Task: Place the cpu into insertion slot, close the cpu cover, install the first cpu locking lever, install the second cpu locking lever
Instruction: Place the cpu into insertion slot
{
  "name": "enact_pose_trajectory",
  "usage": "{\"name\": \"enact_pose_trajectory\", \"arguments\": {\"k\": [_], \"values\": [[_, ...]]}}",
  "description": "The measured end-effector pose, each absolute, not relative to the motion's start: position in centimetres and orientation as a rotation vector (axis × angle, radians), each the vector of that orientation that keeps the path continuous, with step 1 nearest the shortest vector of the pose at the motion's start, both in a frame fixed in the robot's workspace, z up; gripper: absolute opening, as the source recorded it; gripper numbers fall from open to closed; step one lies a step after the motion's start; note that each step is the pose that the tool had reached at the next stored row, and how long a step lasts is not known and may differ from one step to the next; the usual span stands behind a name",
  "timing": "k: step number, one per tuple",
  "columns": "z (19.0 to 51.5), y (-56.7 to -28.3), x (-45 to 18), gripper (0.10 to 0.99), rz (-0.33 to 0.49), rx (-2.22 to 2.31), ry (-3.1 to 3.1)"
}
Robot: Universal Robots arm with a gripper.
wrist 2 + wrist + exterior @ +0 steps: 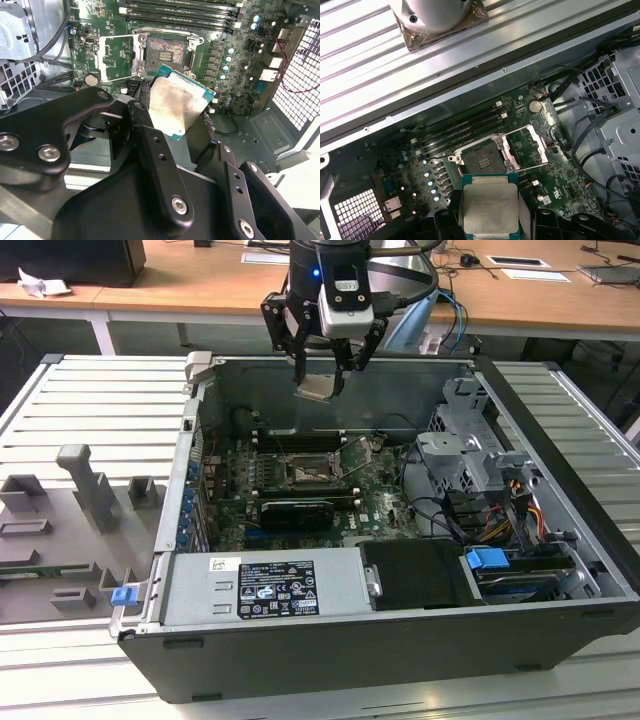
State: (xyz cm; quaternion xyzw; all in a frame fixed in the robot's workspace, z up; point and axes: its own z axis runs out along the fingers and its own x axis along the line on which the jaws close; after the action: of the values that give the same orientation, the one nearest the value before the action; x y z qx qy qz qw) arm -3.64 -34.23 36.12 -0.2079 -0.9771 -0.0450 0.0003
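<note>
Tool grips cpu by edges, clear above open insertion slot.

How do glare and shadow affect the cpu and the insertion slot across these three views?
Second wrist view: a pale, uneven sheen washes over the face of the cpu, which is held in the pincer. First wrist view: the light is even and the insertion slot reads plainly, with no glare. Exterior view: the inside of the case is shaded, so the slot looks dim.
</note>
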Motion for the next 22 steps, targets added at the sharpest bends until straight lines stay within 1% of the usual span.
{"name": "enact_pose_trajectory", "arguments": {"k": [22], "values": [[36.12, -34.23, -3.64, 0.529, -0.142, -0.751, -3.050]]}}
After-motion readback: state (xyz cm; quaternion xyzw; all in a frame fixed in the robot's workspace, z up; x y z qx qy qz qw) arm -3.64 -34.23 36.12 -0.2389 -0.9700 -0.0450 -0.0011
